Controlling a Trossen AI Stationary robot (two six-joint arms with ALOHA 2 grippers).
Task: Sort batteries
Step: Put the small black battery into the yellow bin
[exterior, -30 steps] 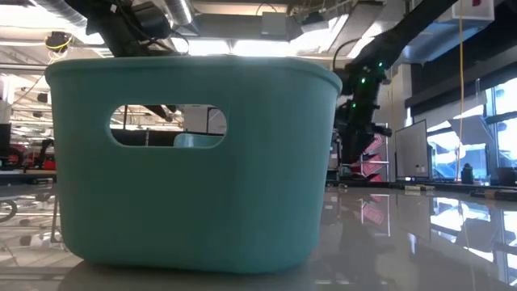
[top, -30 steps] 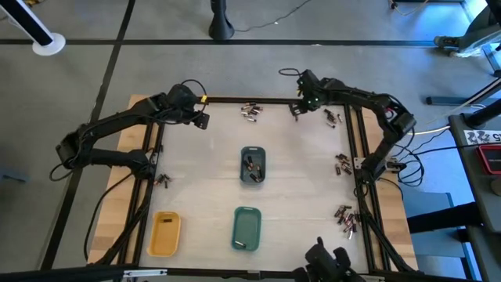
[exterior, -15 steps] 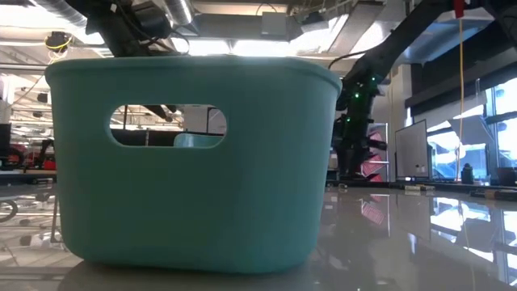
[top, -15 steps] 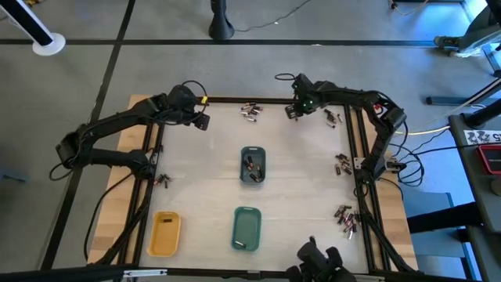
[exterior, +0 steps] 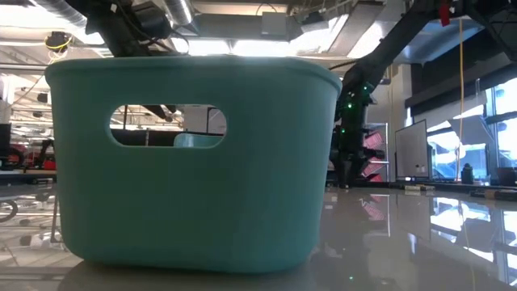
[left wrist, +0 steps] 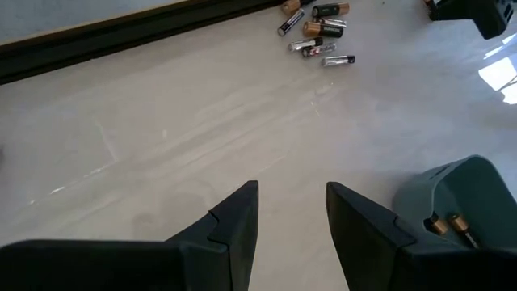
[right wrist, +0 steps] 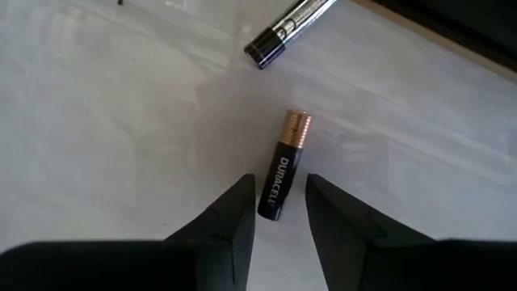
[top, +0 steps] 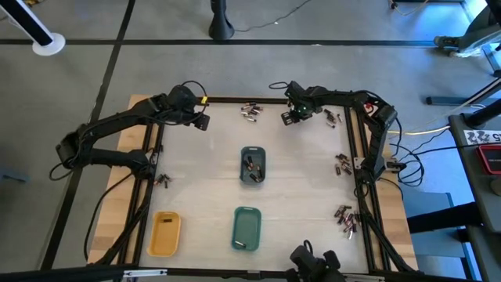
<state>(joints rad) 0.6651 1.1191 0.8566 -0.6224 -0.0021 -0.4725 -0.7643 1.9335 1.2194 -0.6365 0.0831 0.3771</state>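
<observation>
My right gripper [top: 288,117] is low over the table's far side, right of centre, and it is open. In the right wrist view [right wrist: 279,194] its fingertips stand on either side of the dark end of a black and copper battery [right wrist: 284,166] that lies flat on the table. I see no touch. A silvery and black battery [right wrist: 289,28] lies beyond it. My left gripper [top: 202,121] waits open and empty at the far left [left wrist: 292,194]. A small pile of batteries [top: 250,112] lies between the two grippers.
A grey-blue tray [top: 252,165] holding batteries [left wrist: 444,225] stands mid-table. A green tray [top: 246,228] and a yellow tray [top: 165,233] stand near the front edge. More battery piles lie along the right rail [top: 342,163], [top: 346,219], at the far right [top: 333,117] and by the left rail [top: 162,180].
My right gripper has gone toward the table's left edge and a little toward the near edge, coming over the black and copper battery. The left arm has kept still.
</observation>
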